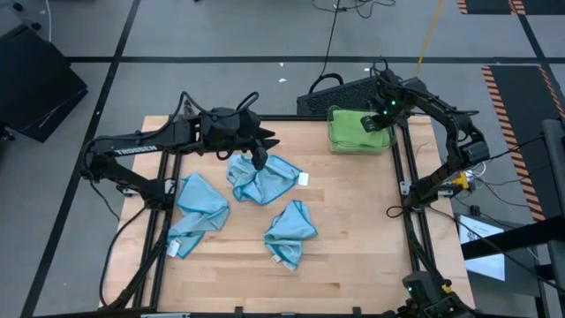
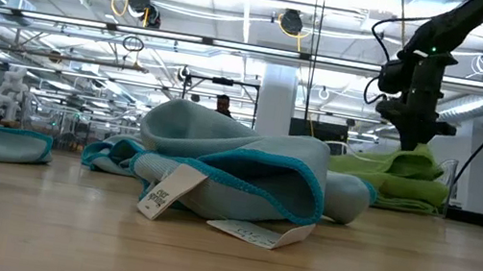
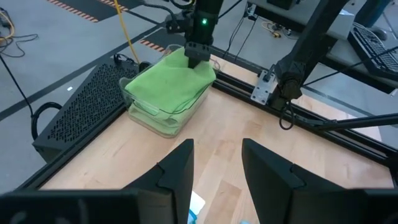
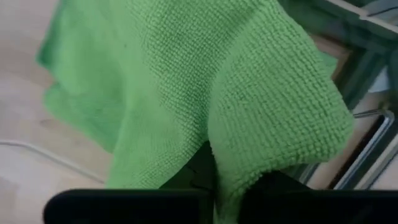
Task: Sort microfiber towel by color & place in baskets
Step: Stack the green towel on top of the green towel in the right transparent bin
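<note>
High view: I saw the right gripper (image 1: 378,121) down on the green towel (image 1: 355,129) in the clear basket (image 1: 334,144) at the table's far right corner. Three blue towels (image 1: 262,179) lay mid-table; the left gripper (image 1: 259,159) hung over the farthest one.
Low view: a blue towel (image 2: 245,177) with its white tag (image 2: 159,192) filled the foreground; the green towel (image 2: 395,176) lay heaped beyond it.
Left wrist view: my left fingers (image 3: 177,171) stood apart, empty.
Right wrist view: right fingers pinched a fold of green towel (image 4: 205,93).
</note>
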{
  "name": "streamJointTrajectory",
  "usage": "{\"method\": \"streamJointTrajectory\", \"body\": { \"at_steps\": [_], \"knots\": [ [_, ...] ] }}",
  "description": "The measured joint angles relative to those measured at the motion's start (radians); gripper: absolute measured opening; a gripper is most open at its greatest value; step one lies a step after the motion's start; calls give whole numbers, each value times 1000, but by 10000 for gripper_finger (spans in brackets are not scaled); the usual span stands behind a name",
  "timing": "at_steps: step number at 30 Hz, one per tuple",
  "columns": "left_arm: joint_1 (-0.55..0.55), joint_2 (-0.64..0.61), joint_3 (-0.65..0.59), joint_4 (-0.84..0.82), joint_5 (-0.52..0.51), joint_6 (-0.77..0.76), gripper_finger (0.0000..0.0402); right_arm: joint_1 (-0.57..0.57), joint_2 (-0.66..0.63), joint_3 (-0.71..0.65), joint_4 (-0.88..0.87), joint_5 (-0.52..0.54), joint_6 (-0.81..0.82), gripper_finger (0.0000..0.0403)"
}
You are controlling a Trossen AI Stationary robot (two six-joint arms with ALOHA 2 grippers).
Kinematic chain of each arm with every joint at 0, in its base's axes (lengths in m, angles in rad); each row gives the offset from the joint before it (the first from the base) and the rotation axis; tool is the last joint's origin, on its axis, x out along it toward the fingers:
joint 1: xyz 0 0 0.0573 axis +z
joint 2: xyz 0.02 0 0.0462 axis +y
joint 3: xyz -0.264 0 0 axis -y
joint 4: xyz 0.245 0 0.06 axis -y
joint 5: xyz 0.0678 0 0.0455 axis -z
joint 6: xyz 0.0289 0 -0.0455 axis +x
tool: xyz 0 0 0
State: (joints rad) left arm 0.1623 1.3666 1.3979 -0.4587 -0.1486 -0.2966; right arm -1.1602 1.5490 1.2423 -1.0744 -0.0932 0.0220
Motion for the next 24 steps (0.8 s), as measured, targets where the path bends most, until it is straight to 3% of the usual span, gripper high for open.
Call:
{"method": "streamJointTrajectory", "body": {
  "at_steps": [12,24],
  "knots": [
    [0,0,0,0,20,-11,136,52,0,-5,109,202,114,173],
    [0,0,0,0,81,-64,136,56,0,29,79,225,101,236]
  ]
}}
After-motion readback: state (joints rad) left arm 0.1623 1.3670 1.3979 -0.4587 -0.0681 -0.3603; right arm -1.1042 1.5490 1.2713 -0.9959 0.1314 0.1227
